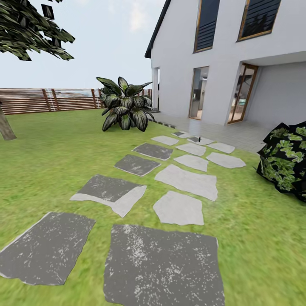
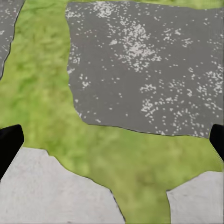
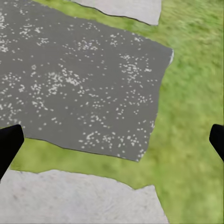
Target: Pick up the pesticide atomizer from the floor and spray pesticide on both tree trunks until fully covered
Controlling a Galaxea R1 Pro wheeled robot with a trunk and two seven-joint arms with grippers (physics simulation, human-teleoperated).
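Ahead across the lawn, a stone path runs to the house; a small dark upright object, possibly the atomizer, stands on a far slab, too small to confirm; one trunk rises far left; left gripper and right gripper hang wide open, empty, over near slabs; neither arm is clearly nearer.

Stone path runs fwd over lawn; house right, tree trunk left.
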